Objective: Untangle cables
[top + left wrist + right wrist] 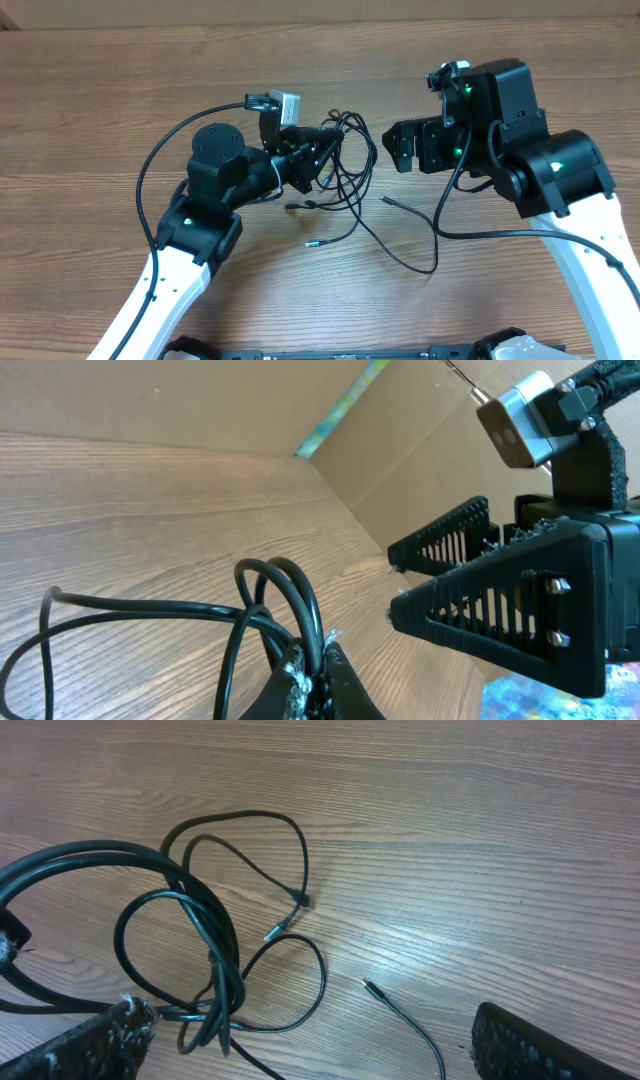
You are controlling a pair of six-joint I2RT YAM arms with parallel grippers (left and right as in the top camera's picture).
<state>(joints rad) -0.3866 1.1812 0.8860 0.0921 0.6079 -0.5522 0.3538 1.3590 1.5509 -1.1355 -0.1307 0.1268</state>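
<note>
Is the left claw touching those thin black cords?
Touching. The left wrist view shows the left gripper shut on the thin black cables, which loop out from between its fingertips.

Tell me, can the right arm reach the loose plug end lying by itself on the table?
Probably yes. The right gripper is open and high above the plug end, with nothing between them. The left gripper, shut on the tangle, sits off to the side.

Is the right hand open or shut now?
Open. The right hand has its two fingers far apart, at the bottom corners of its wrist view.
</note>
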